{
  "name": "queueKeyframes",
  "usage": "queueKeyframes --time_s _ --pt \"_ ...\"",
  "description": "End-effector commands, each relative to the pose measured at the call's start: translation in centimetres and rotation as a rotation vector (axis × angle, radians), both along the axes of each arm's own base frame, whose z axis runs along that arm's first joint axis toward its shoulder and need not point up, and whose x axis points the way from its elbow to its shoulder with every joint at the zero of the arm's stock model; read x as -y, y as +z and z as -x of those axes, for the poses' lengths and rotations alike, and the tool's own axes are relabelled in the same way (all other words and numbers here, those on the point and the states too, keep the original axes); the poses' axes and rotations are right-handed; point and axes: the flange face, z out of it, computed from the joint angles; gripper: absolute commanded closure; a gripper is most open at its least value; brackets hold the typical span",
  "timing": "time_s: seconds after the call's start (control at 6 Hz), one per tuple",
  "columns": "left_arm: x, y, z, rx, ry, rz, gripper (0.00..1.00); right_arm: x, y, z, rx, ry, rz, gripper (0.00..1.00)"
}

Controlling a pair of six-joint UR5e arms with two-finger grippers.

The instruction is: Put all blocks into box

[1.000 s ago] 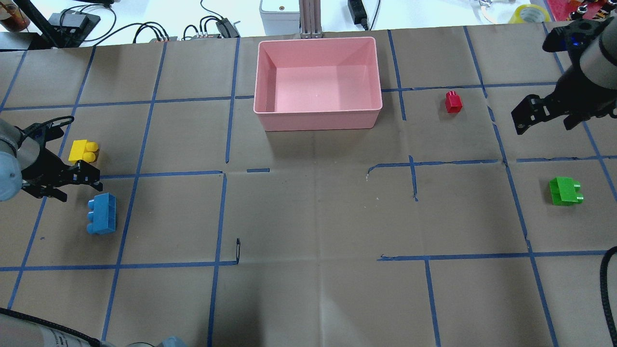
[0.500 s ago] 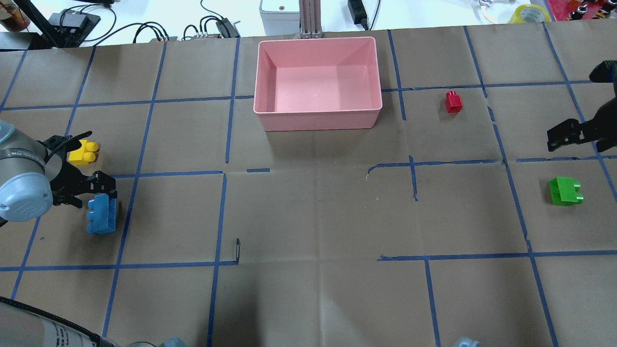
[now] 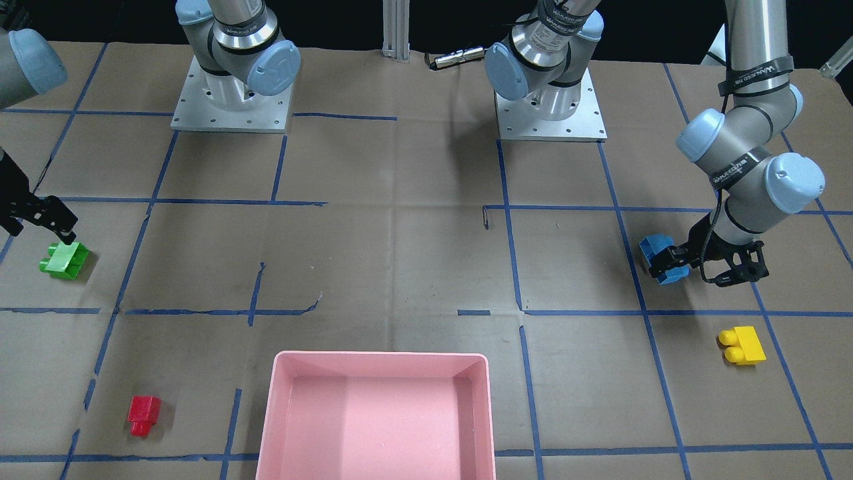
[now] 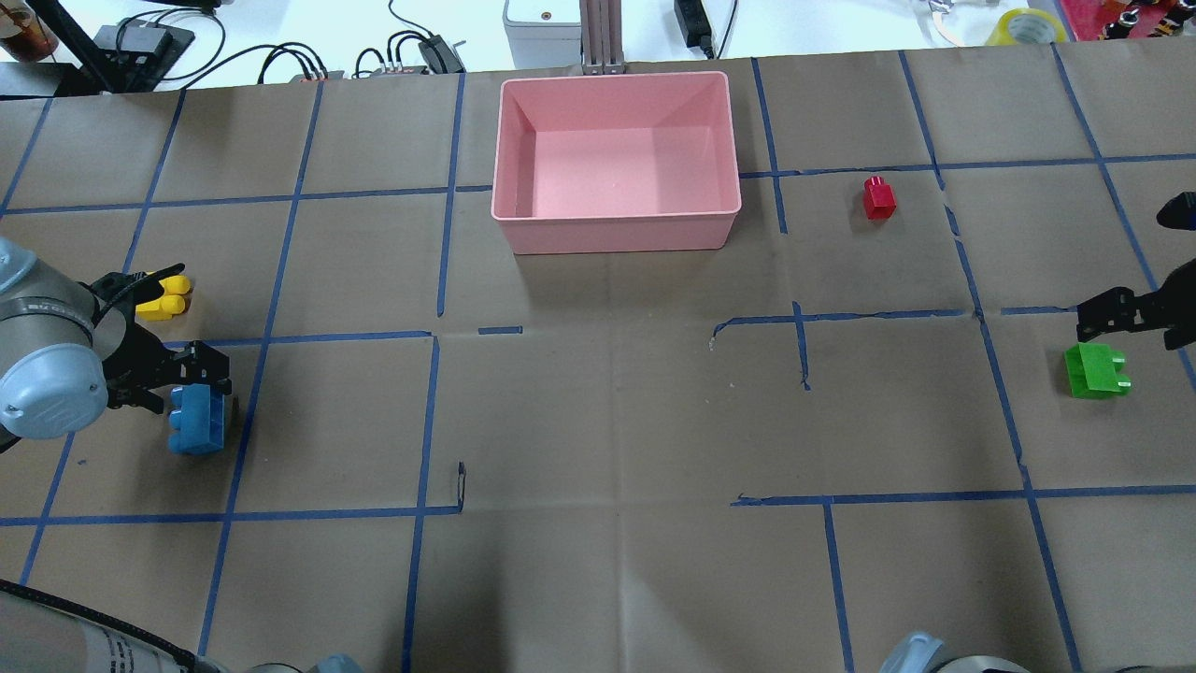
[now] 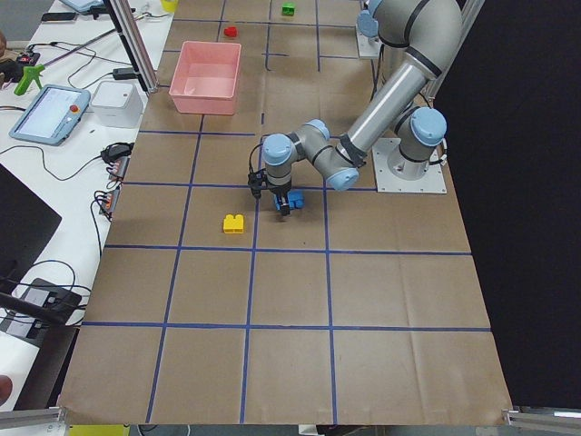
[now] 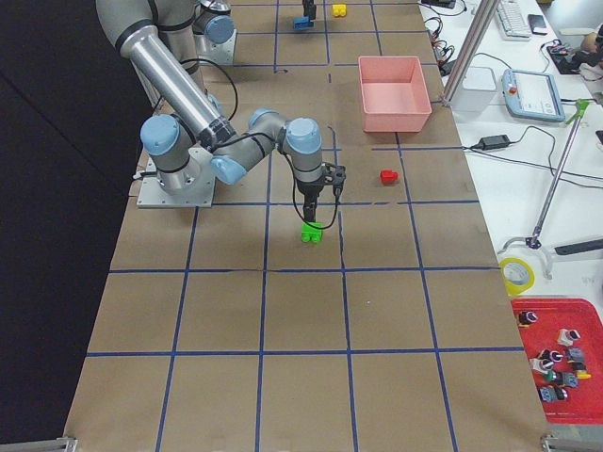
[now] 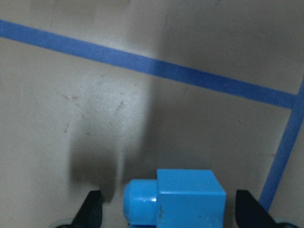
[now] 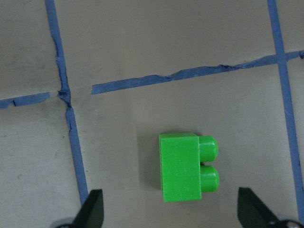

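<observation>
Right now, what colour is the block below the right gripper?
Green. It is a two-stud block, and the right wrist-mounted view shows it best.

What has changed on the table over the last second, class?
The left gripper lowered over the blue block, fingers open either side of it. The right gripper moved close to the green block, fingers open. All blocks, the red block too, and the empty box stayed put.

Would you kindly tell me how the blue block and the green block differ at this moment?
The blue block lies on the robot's left, the green block on its right. The blue block is close between the fingers of the left gripper; the green block sits farther from the right gripper. Both lie outside the pink box, under open grippers.
</observation>
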Motion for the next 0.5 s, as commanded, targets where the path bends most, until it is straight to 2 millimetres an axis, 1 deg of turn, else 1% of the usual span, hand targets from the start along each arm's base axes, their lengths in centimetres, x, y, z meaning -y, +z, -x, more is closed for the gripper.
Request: queueKeyframes --time_s 0.0,0.17,0.33 --pt "-0.2 0.2 0.1 0.0 0.0 -0.007 0.02 -0.2 -1.6 1.8 -0.014 0.029 0.007 0.01" --pt "-0.2 0.3 0.0 -0.002 0.001 -0.004 0.03 -0.3 -3.3 1.7 0.003 0.031 -0.011 0.01" --pt "-0.3 0.2 -0.2 -0.011 0.007 -0.003 0.13 0.0 -4.8 2.0 -0.01 0.029 0.002 0.01"
